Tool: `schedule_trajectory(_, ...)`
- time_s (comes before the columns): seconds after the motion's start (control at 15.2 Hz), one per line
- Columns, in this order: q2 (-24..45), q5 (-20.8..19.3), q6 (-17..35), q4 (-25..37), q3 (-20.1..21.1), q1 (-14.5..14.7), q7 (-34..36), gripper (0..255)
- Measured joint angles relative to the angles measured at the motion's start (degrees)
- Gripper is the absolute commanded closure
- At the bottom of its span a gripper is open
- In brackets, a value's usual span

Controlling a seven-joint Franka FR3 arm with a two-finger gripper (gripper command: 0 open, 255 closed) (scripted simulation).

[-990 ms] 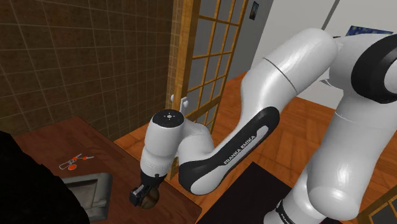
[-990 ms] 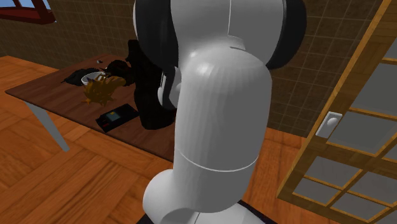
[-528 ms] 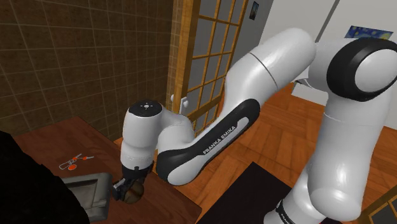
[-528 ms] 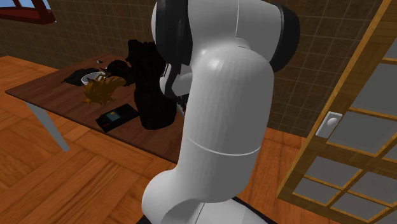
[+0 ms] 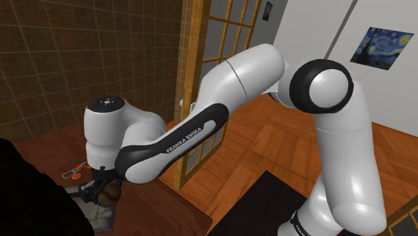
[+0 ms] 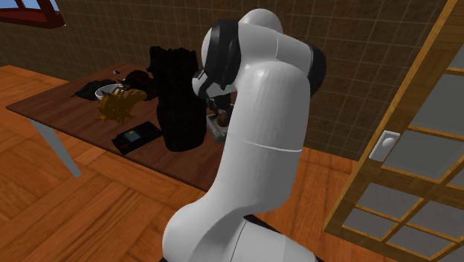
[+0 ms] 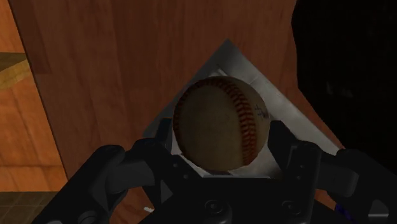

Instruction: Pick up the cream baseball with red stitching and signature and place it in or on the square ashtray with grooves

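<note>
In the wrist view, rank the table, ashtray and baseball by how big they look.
1. table
2. ashtray, partly hidden
3. baseball
The baseball is nearer the camera and looks almost as big as the ashtray, so that ranking is unsure.

The white arm point(image 6: 253, 156) rose in the foreground, bent over a dark wooden table point(image 6: 67, 112); a tall black mass point(image 6: 178, 97) stood there; a grey ashtray point(image 6: 216, 129) showed its corner between mass and arm; a flat dark device point(image 6: 136, 137) lay near the table's edge.
</note>
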Motion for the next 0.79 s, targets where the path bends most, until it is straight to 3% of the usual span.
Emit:
schedule_trajectory(0.4, 14.28, -1.29, -10.54, 24.93, -2.44, 6.64, -2.92, 255)
schedule_trajectory(0.59, 22.72, -1.37, -17.08, 40.77, -3.56, 10.91, -5.38, 255)
schedule_trajectory(0.66, 27.95, -1.22, -21.08, 50.98, -4.22, 13.83, -7.07, 255)
schedule_trajectory(0.79, 33.04, -1.07, -24.44, 60.05, -4.91, 16.03, -8.64, 255)
